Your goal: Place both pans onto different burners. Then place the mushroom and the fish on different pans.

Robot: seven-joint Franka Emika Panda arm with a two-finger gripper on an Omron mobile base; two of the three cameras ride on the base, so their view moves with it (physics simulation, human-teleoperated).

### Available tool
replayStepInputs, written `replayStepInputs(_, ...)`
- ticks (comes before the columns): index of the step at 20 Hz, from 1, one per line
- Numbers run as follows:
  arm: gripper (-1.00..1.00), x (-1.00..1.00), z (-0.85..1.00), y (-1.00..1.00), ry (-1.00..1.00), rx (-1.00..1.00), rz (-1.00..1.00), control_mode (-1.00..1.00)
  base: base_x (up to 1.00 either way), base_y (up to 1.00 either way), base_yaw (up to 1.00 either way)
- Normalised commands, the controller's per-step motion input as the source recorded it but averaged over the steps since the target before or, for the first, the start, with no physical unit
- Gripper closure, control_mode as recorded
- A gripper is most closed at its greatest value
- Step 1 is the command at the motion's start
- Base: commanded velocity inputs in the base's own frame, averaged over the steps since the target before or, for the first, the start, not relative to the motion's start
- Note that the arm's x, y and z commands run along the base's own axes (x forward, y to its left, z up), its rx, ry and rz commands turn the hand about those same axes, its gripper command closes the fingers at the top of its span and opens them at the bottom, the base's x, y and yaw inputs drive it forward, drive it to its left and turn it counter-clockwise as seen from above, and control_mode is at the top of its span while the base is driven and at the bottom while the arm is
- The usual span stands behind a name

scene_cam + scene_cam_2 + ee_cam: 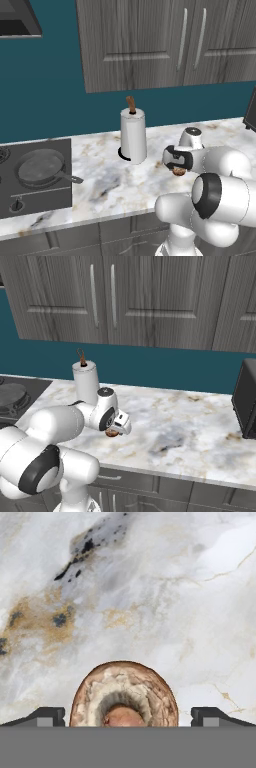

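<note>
Jaws spread wide, one dark tip at each side of the mushroom (124,697), with a clear gap between each tip and the cap. Nothing pinched yet. Gripper (127,718) set low over the marble counter (150,587), pointing down, mushroom lying between the fingertips with its pale underside and stem stub turned toward the hand camera.

From the left base view, mushroom (179,172) seen as a small brown lump tucked under the white hand, close to the counter; whether resting on the stone or just above it cannot be told. Same brown lump under the hand in the right base view (112,433).

Further out, a white paper towel roll (133,135) standing upright behind the hand, near but apart. Far to the left, one pan (40,167) already sitting on a burner (4,155) area of the dark cooktop, handle pointing toward the counter.

Likely risks: round cap rolling or squirting sideways if the jaws close off-centre; a shallow bite slipping off during the long carry leftward to the pan; a low swing brushing the paper towel roll and toppling it; fingertips scraping the counter if pressed lower before closing.
</note>
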Motion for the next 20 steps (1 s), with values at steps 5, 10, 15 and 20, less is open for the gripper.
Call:
replayStepInputs(5, -1.00, 0.00, -0.11, 0.06, 0.00, 0.00, 0.00, -1.00, 0.00, 0.00, 0.00)
replayStepInputs(10, 1.00, 0.00, -0.09, 0.04, 0.00, 0.00, 0.00, -1.00, 0.00, 0.00, 0.00)
replayStepInputs(15, 1.00, 0.07, 0.00, 0.00, 0.00, 0.00, 0.00, -1.00, 0.00, 0.00, 0.00)
replayStepInputs(20, 1.00, 0.00, 0.37, 0.00, 0.00, 0.02, 0.00, -1.00, 0.00, 0.00, 0.00)
